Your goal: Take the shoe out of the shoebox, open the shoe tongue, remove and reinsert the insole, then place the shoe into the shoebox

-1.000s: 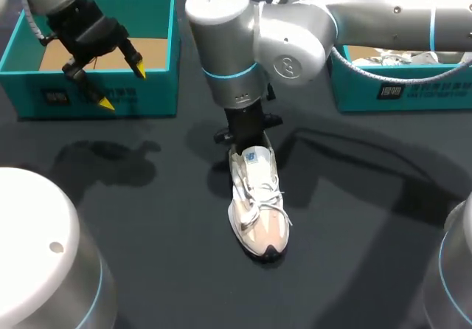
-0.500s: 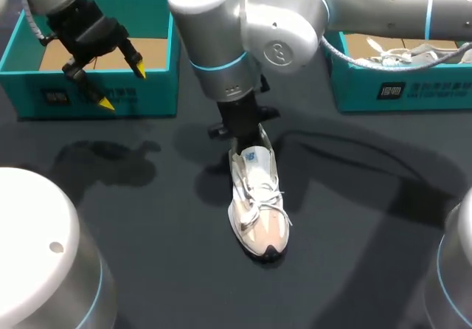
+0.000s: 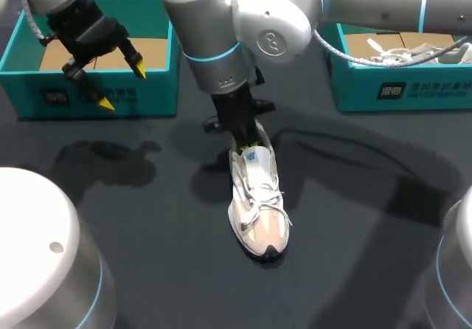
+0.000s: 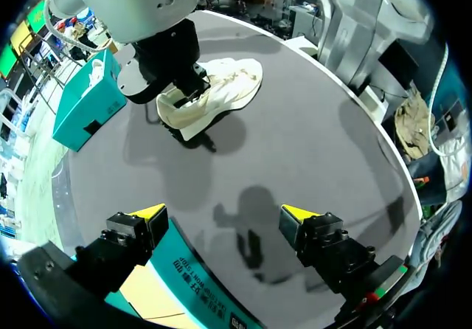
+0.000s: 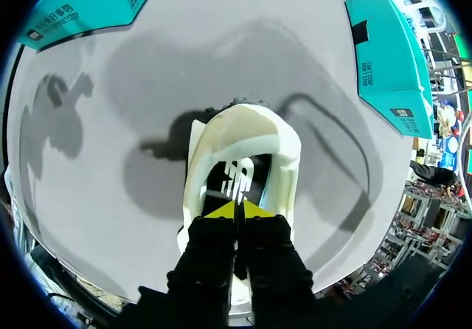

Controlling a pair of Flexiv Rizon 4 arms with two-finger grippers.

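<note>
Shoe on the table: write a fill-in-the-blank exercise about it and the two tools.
1. The shoe lies outside both boxes, on the dark ___.
2. The left tool hangs over the left shoebox with its fingers ___.
3. The right tool, yellow tips together, is at the shoe's ___ end, opposite the toe.
Missing words: table; open; heel.

Matt table (image 3: 147,233), cloth-mesh shoe (image 3: 258,211), cardboard shoebox (image 3: 96,97)
</note>
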